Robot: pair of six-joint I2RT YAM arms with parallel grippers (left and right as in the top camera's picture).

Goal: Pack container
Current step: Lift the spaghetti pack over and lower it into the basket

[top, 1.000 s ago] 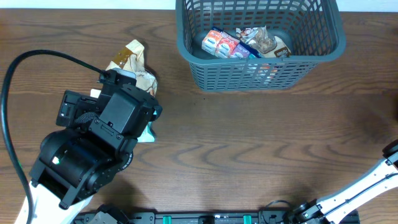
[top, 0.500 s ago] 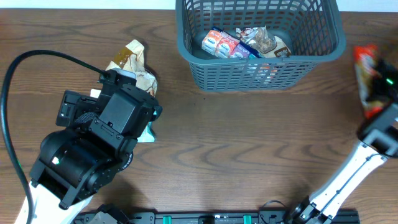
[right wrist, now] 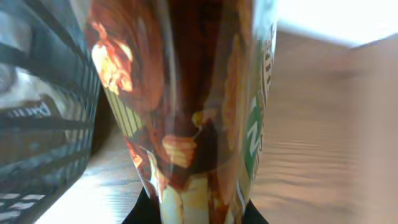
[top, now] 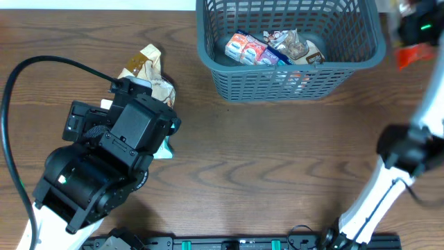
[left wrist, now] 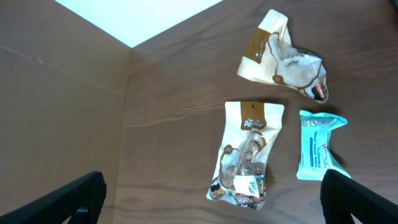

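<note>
Overhead, the container (top: 291, 82) sat at the upper middle of the frame, with several snack packets (top: 251, 50) on its floor. Just beside its right wall, in the upper right corner, the right gripper (top: 413, 38) appeared blurred. It was clamped on a red-brown snack packet (right wrist: 186, 112) that filled the right wrist view, with the container's lattice wall at that frame's left edge. The left gripper (left wrist: 211, 202) hung wide apart over the table (left wrist: 155, 93), its fingers (left wrist: 71, 199) at the lower corners of the left wrist view. Below it lay a cream pouch (left wrist: 245, 155), a light blue packet (left wrist: 318, 146) just right of it, and a crumpled tan packet (left wrist: 283, 59) in the upper right.
</note>
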